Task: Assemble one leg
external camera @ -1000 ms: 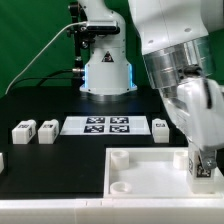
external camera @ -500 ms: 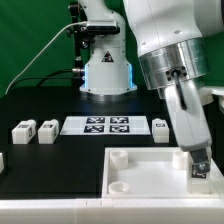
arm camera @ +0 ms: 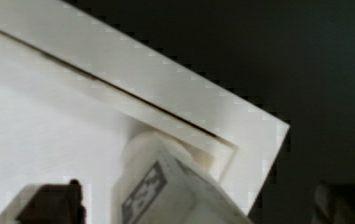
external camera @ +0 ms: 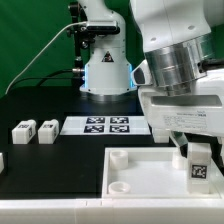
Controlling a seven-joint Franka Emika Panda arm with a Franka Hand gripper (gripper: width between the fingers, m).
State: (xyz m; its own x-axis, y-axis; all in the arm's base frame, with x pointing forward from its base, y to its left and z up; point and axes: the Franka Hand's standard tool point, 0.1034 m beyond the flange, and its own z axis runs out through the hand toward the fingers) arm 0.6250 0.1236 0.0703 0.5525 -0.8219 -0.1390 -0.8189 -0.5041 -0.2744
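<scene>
A white leg (external camera: 200,167) with a black-and-white marker stands at the exterior view's right-hand near corner of the large white tray-like piece (external camera: 140,172). My gripper (external camera: 197,148) hangs right over it. In the wrist view the leg (arm camera: 177,185) sits tilted between my two dark fingertips (arm camera: 49,205), with a gap on each side, over the corner of the tray piece (arm camera: 85,120). The jaws look open and not pressing on the leg.
Two more legs (external camera: 22,131) (external camera: 46,130) lie at the exterior view's left, another (external camera: 160,126) beside the marker board (external camera: 105,125). The arm's base (external camera: 105,65) stands behind. The table is black.
The wrist has turned and the arm's body has swung over the tray's right side. The fingers no longer cover the leg, and its marker face now shows.
</scene>
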